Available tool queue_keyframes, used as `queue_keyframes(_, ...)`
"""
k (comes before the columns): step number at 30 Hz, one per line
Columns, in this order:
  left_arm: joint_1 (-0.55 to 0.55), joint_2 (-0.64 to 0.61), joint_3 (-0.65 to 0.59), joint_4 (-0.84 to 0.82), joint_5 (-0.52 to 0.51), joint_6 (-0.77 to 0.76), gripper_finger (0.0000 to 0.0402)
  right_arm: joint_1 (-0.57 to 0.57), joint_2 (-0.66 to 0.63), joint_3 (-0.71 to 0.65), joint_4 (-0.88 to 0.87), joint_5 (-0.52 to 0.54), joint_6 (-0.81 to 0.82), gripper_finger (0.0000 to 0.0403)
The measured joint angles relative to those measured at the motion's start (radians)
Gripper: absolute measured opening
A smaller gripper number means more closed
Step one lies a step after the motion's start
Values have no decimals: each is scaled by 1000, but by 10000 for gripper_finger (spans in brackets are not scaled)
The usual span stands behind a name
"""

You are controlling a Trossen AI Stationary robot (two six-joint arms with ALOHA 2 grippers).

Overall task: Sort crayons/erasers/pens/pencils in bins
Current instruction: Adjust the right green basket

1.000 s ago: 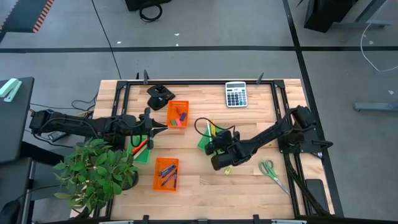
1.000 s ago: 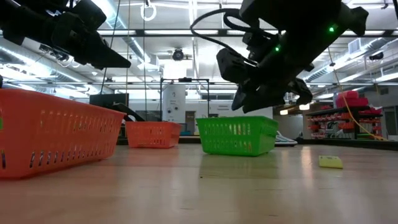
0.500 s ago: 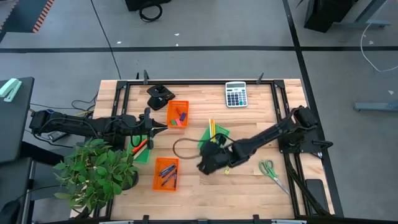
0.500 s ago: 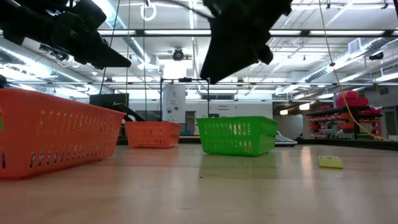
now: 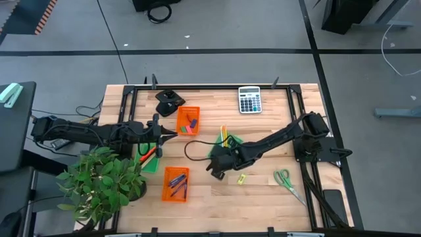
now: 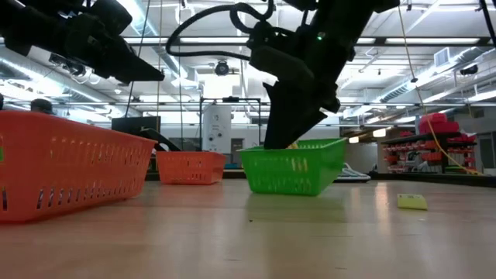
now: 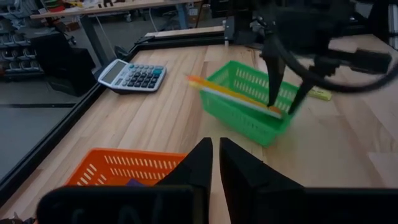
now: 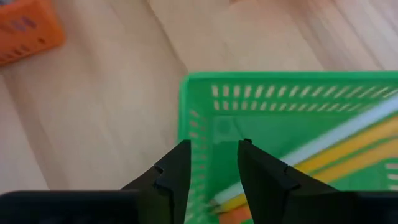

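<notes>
I have the right gripper down at the near corner of the green bin, and in the right wrist view its two fingers stand a narrow gap apart, both over the inside of the bin with nothing clamped between them that I can make out. Just ahead of the fingertips, inside that bin, lie the yellow pencils, and one end pokes out over the far rim. In the low view the bin looks slightly tipped beside the gripper, so my worry is that the fingers catch the mesh wall and drag or lift the whole tray, spilling the pencils across the table. A loose yellow eraser sits on the wood close beside the gripper, on the side away from the bin; if that is my next pick, a careless sweep could knock it further off. The left gripper hovers with its fingers nearly together, holding nothing, above the orange bin with erasers in it, well apart from all this.
</notes>
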Motion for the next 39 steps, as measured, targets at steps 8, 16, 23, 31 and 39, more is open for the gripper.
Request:
queue_keyframes(8,0,0,0,15,0,2,30,23,7,-1,4,0,-37,147)
queue_keyframes(16,2,0,0,15,0,3,33,27,0,35,8,47,-65,147)
queue_keyframes(23,2,0,0,14,0,3,29,56,-2,25,104,52,-108,147)
queue_keyframes(31,2,0,0,13,0,1,30,63,-2,-49,97,25,-52,147)
queue_keyframes(39,2,0,0,13,0,1,36,64,-2,-98,112,-16,-53,147)
